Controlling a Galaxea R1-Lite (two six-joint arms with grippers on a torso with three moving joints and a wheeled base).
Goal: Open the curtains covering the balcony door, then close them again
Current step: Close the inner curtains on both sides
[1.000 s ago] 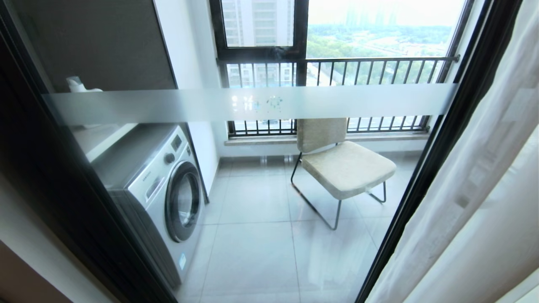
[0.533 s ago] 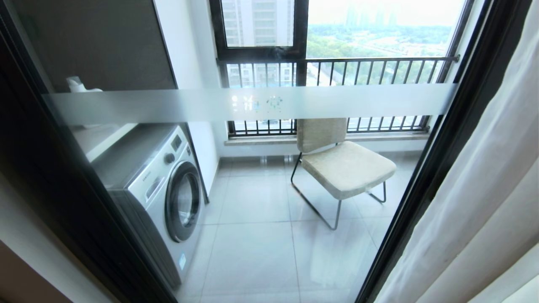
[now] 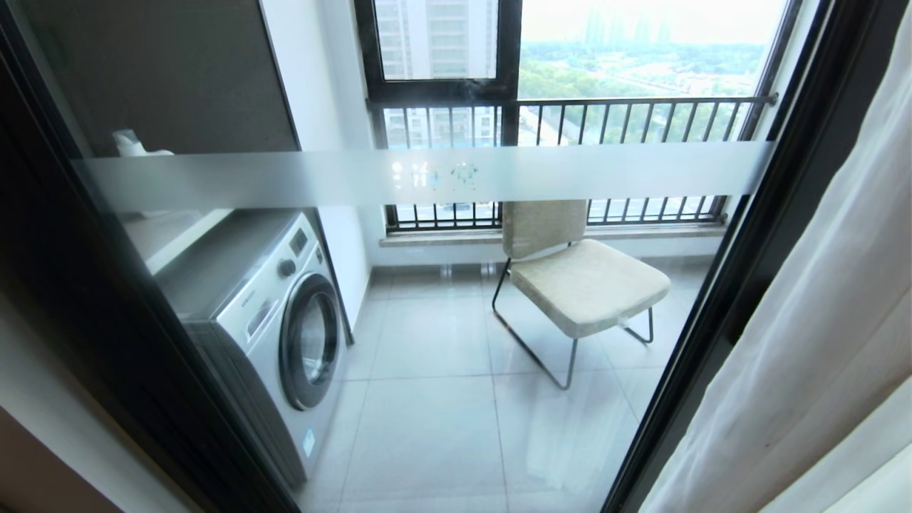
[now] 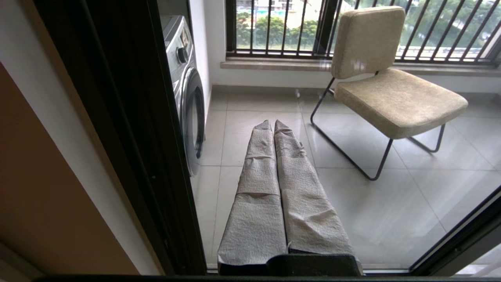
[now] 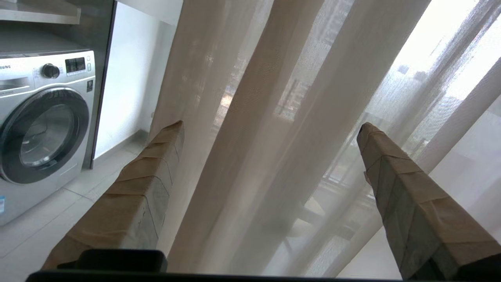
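The balcony door [image 3: 456, 174] is a glass pane with a frosted stripe in a black frame [image 3: 769, 235], and most of it stands uncovered. The curtains [image 3: 819, 342] hang bunched at the right edge of the head view. Neither arm shows in the head view. In the right wrist view my right gripper [image 5: 270, 127] is open wide. Sheer pleated curtain folds [image 5: 274, 98] hang between its paper-wrapped fingers [image 5: 145, 184], and the fabric lies against one finger. My left gripper [image 4: 273, 124] is shut on nothing, parked pointing at the glass near the left door frame [image 4: 129, 137].
Behind the glass, a silver washing machine [image 3: 271, 313] stands on the left. A beige chair [image 3: 584, 278] with a thin metal frame stands on the tiled balcony floor. A black-framed window with railing bars [image 3: 570, 121] closes the far side.
The curtain edge in the head view has slid a little to the right, and more of the black door frame shows. The rest of the scene is unchanged.
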